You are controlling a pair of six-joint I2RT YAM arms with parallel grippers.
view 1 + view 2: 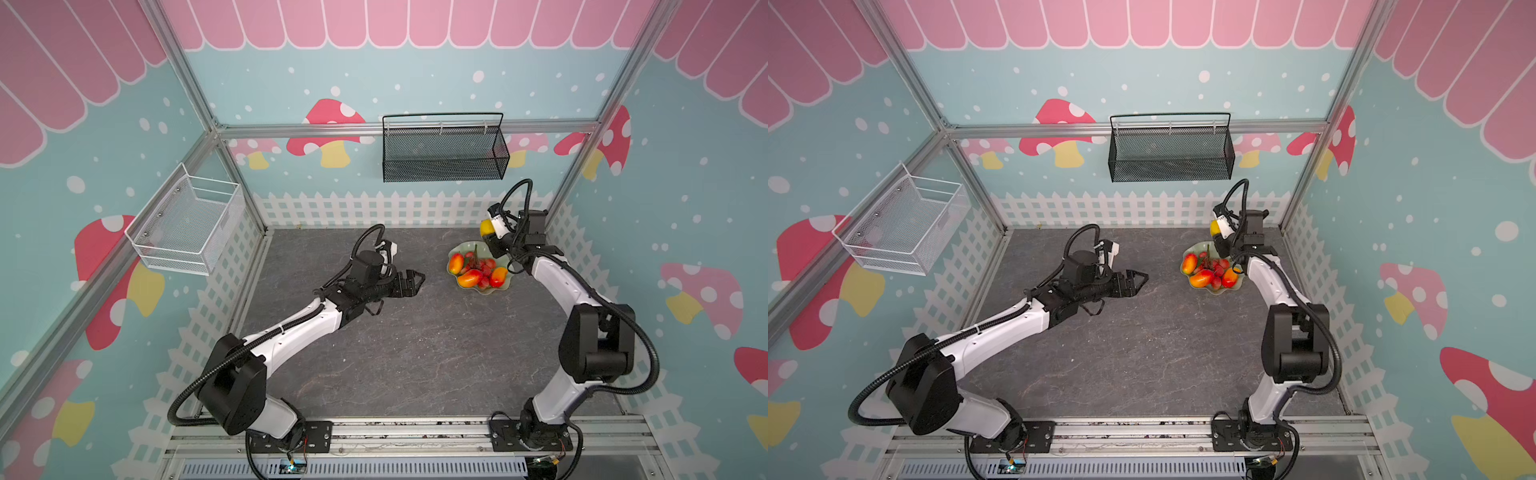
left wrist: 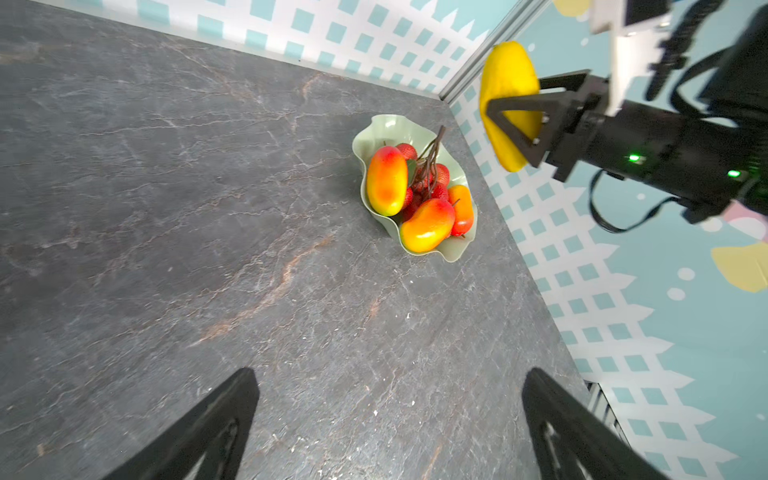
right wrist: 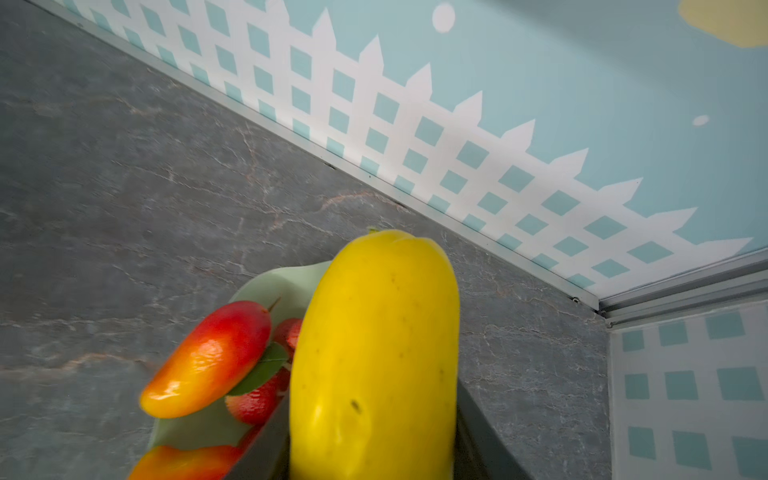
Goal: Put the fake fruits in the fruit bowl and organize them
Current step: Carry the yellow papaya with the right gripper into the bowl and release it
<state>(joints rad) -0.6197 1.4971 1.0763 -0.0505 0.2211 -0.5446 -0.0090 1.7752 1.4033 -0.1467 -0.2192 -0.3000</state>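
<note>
Fruit bowl (image 2: 384, 124) sits far right on the worktop (image 1: 395, 353), holding three mangoes (image 2: 387, 180) and one red berry cluster (image 2: 432, 178). One yellow fruit (image 2: 505, 62) hangs above its far-right rim, long axis roughly upright, pinched across its middle by the right pincer (image 2: 514, 97). The dish lies below, slightly nearer and leftward. Left pincer (image 2: 389, 372), spread and empty, hovers well to the left, so the right arm is nearer.

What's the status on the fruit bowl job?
Left hand open, empty, over the table. Right hand shut on yellow fruit, raised near the fruit bowl. Three mangoes and red cluster already in. Nothing blocking.
</note>
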